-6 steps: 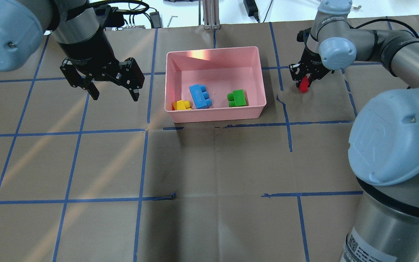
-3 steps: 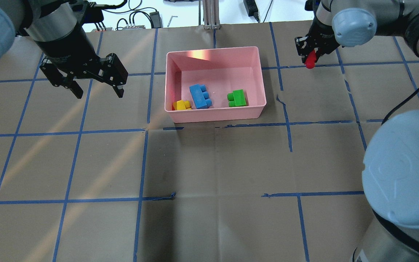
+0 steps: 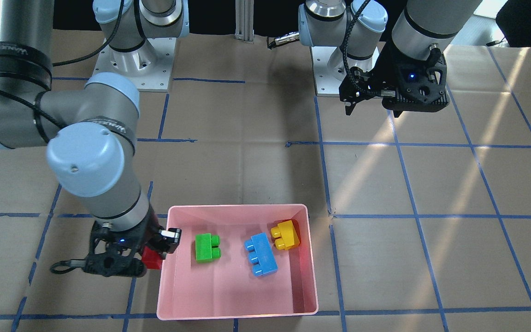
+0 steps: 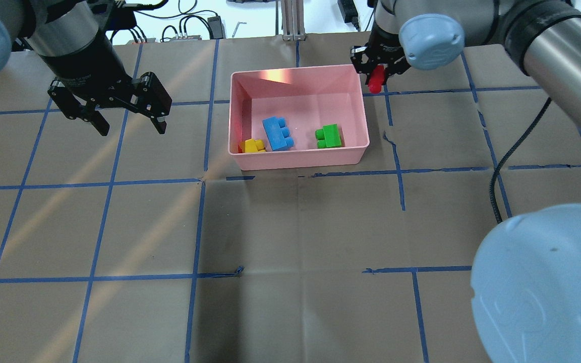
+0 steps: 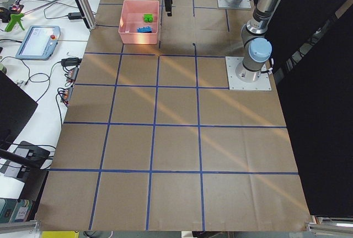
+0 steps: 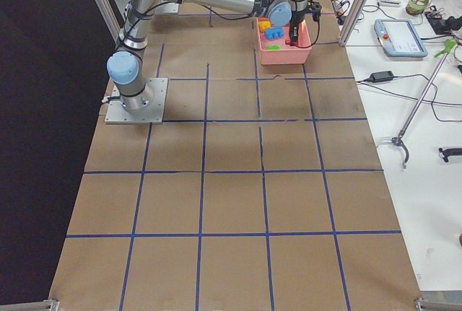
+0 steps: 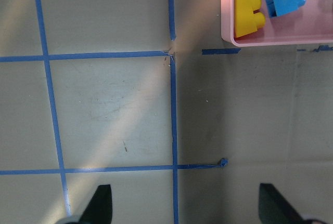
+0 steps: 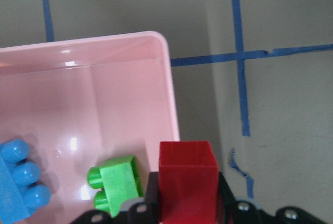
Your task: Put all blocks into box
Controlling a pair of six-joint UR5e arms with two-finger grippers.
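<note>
Table top is covered in brown paper [image 4: 290, 227] gridded with blue tape lines [image 4: 94, 278]; a diagonal streak of warm light [image 4: 58, 196] crosses its left half in the overhead view. A white bench [image 5: 38, 75] runs along the edge opposite the robot, carrying cables and a teach pendant [image 5: 37, 42]. A black panel [image 5: 325, 111] closes off the robot's side.

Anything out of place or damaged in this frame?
Nothing serious: the blue grid tape is torn and wavy beside the shallow pink plastic tray. The red plastic brick sits square in the right hand.
</note>
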